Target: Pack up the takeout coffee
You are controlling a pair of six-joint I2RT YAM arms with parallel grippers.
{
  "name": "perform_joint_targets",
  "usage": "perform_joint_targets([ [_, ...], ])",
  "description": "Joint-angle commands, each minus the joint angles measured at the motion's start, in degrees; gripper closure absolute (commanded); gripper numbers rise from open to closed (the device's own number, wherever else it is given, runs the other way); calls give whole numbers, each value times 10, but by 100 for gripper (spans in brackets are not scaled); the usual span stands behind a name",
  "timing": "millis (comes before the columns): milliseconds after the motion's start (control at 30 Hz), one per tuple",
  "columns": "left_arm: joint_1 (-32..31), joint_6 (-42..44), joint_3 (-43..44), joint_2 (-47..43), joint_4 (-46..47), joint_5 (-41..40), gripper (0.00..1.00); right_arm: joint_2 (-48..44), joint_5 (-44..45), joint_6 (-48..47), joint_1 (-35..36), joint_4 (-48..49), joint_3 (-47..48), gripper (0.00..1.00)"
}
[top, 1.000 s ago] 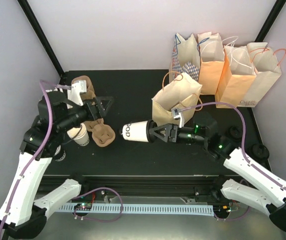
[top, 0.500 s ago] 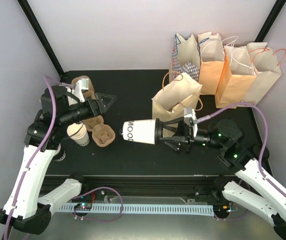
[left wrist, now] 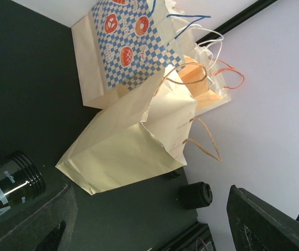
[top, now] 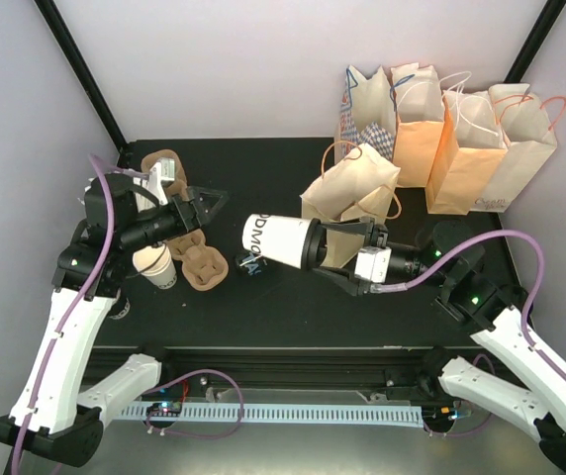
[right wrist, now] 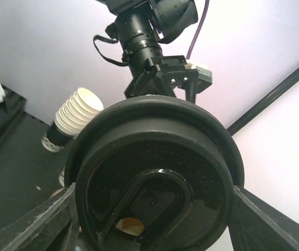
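Care is needed mostly over orientation. The takeout coffee (top: pixel 275 240), a white paper cup with bold black lettering, is held on its side above the middle of the bench (top: pixel 263 168), just left of the cream paper bag (top: pixel 347 193), with its base pointing left. The right end effector (top: pixel 317 249) is spread wide across the cup's top end and pinches it there. The black lid (right wrist: pixel 154 183) fills the right wrist view between the two fingers. The left end effector (top: pixel 207 206) is spread and holds nothing, and it hangs over the left of the bench.

The step in hand is judged to be the carry to a bag. It is done well if the cup is turned upright, lid uppermost, before it is lowered. A grip at the lidded end alone could let the tapered body slip or the lid come loose. The cream bag's mouth looks creased and partly folded over, so the cup is best brought in from straight above the opening and set down gently. The bag could be steadied by the free end effector, since light paper is likely to tip or slide.

Counted:
- one lettered white cup
- one black cup (left wrist: pixel 6 185) on the bench just near of the white cup
- two stacks of cream cups (top: pixel 154 265), whose number cannot be told
- two brown pulp cup carriers (top: pixel 204 265)
- five paper bags: the cream one, and four in a row at the far right, among them a blue-checked bag (top: pixel 362 109)
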Motion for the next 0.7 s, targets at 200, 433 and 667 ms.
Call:
perform_joint_targets([
  [200,13,-13,-12,-11,22,-1,18,5,66,166,-1,27,39,77],
  [433,15,-2,-24,22,10,16,19,10,360,650,4,-138,132,74],
  [667,-15,-24,-31,93,60,75,21,164,517,789,3,-490,453,72],
])
